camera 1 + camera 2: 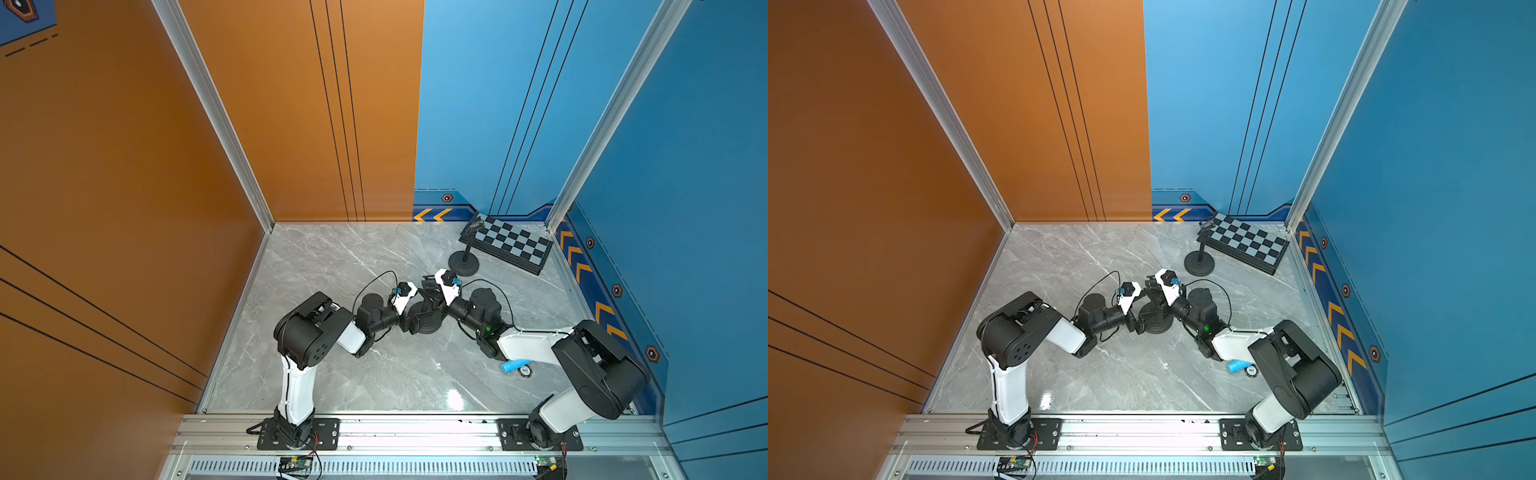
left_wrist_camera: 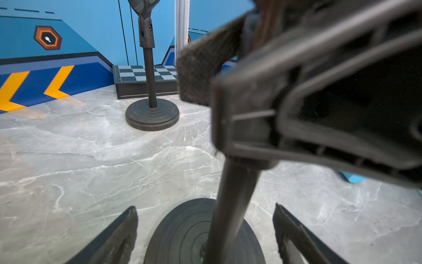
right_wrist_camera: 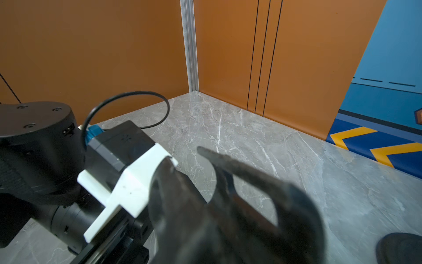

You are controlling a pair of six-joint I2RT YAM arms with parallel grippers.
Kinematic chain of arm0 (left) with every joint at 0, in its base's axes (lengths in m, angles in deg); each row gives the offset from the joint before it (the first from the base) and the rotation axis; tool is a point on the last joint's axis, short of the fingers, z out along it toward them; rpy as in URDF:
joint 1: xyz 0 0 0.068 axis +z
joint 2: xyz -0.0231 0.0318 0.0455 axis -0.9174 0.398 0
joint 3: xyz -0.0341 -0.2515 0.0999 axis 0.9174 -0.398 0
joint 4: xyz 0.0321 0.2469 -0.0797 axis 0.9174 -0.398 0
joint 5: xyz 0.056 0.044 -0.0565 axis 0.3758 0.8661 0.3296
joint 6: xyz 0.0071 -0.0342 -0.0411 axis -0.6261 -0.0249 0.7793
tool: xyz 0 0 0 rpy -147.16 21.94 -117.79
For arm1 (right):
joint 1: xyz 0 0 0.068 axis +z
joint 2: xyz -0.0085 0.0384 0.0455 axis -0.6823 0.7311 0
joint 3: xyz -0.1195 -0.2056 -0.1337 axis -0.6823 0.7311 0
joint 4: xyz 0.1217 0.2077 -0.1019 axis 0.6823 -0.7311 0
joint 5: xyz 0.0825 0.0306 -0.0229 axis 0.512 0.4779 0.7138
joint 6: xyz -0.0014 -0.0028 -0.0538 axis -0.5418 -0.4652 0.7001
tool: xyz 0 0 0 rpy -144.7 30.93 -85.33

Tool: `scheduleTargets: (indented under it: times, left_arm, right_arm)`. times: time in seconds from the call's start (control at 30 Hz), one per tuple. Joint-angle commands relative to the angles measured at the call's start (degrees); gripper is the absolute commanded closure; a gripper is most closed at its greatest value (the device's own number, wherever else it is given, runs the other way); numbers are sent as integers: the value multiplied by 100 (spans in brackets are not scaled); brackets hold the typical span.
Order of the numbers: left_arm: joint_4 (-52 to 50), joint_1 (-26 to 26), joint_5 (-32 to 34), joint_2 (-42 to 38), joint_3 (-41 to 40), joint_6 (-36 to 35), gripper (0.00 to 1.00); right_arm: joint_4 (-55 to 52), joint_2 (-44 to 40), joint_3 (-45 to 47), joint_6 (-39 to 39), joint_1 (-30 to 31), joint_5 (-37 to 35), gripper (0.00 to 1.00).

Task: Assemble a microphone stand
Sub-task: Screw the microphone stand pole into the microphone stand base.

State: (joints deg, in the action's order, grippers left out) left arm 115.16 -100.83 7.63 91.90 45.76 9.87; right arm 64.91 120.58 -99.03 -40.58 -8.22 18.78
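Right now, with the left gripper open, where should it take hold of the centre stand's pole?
Low on the bare pole, just above the base, from the left gripper's present side: its jaws straddle the thin round shaft, and the right gripper holds the top.

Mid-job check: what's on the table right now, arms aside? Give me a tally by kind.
Microphone stands: 2 (back stand, stand being assembled)
Chessboard: 1
Blue cylinder: 1
Small round disc: 1
Total: 5
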Motion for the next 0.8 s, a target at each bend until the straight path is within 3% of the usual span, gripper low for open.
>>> scheduleTargets:
  times: [0.0, 0.3, 0.5, 0.77]
  left_arm:
    - [425, 21, 88, 196, -28, 172, 9]
    - [420, 9, 160, 213, -29, 40, 10]
    - [422, 69, -84, 322, 159, 194, 36]
    - [428, 142, -270, 272, 178, 303, 37]
  right_arm:
    - [75, 198, 101, 757, 124, -191, 100]
    - [312, 296, 349, 672, -10, -305, 100]
    - [474, 460, 387, 479, -158, -203, 100]
    - [387, 459, 397, 21, -266, 208, 100]
